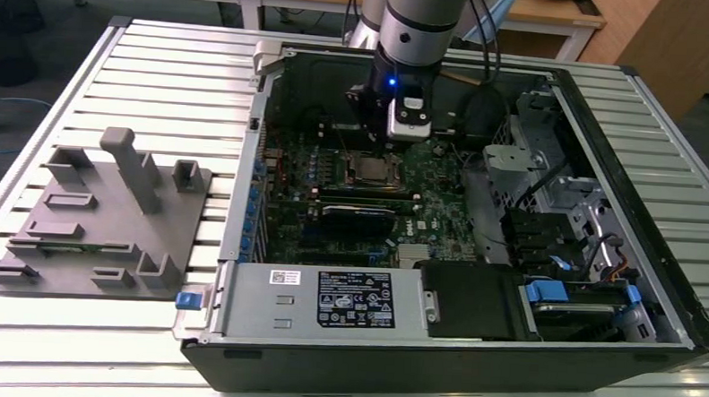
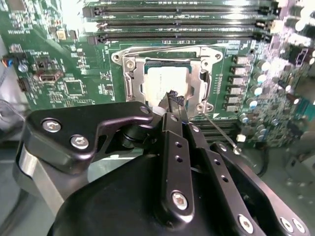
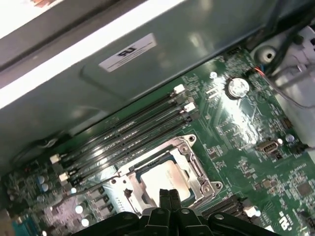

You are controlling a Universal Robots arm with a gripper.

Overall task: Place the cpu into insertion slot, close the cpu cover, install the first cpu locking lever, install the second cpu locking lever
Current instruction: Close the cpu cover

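Gripper: I have the gripper [image 1: 375, 148] down inside the open computer case [image 1: 443, 375], above the green circuit board [image 1: 440, 180].
Fingers: in the first wrist view the two black fingers [image 3: 164, 200] are pressed together side by side, with nothing between them.
Chip: the silvery chip [image 2: 162, 79] lies flat in its socket [image 2: 119, 58], right at the fingertips. The tips are at its nearest edge, and I cannot tell whether they press on it.
Metal frame: the metal frame [image 2: 132, 78] is folded down around the chip, and its square opening shows the chip's top.
First lever: a thin lever [image 2: 222, 134] runs out slantwise from the socket corner just beside the fingers, along the gripper's side. I cannot tell whether it is latched.
Second lever: a second thin rod [image 2: 162, 49] lies along the socket's far side, beyond the chip from the fingertips.
Memory slots: long black memory slots [image 2: 182, 22] run side by side beyond the socket, past that rod.
Surroundings: the case rests on a slatted metal table [image 1: 157, 55]. A grey moulded block [image 1: 90, 241] sits well away from the gripper, outside the case, on the exterior view's left.
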